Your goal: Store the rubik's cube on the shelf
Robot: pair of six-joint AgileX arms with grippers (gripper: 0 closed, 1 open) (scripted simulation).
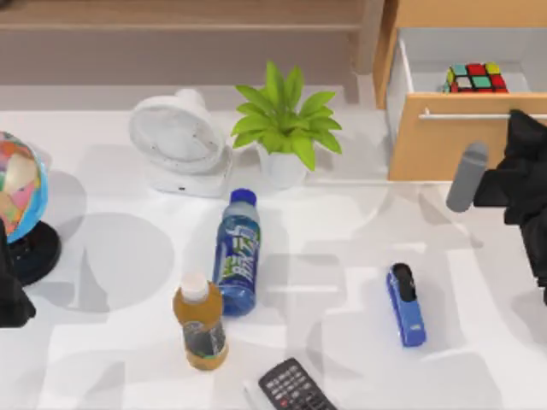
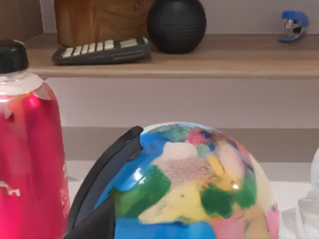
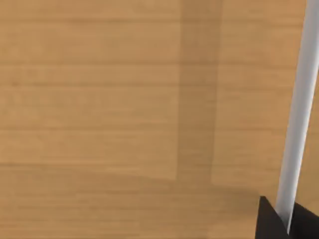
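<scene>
The rubik's cube (image 1: 475, 79), black-framed with red, green and yellow stickers, lies inside the open white drawer (image 1: 402, 73) of the orange-wood cabinet at the back right. My right gripper (image 1: 523, 126) is at the right end of the drawer's metal handle (image 1: 466, 115). In the right wrist view the handle (image 3: 299, 99) runs between the gripper's (image 3: 291, 219) dark fingers, which hug it closely. The shelf (image 1: 179, 26) is a long light-brown ledge along the back; its top (image 2: 199, 62) carries small items. My left arm (image 1: 8, 295) stays parked at the table's left edge.
A globe (image 1: 19, 184), white fan (image 1: 178, 137), potted plant (image 1: 282, 128), blue bottle (image 1: 238, 252), orange bottle (image 1: 200, 323), blue stapler (image 1: 405, 303) and remote (image 1: 295, 389) stand on the table. On the shelf sit a calculator (image 2: 102, 50), black ball (image 2: 176, 25) and stapler (image 2: 294, 25).
</scene>
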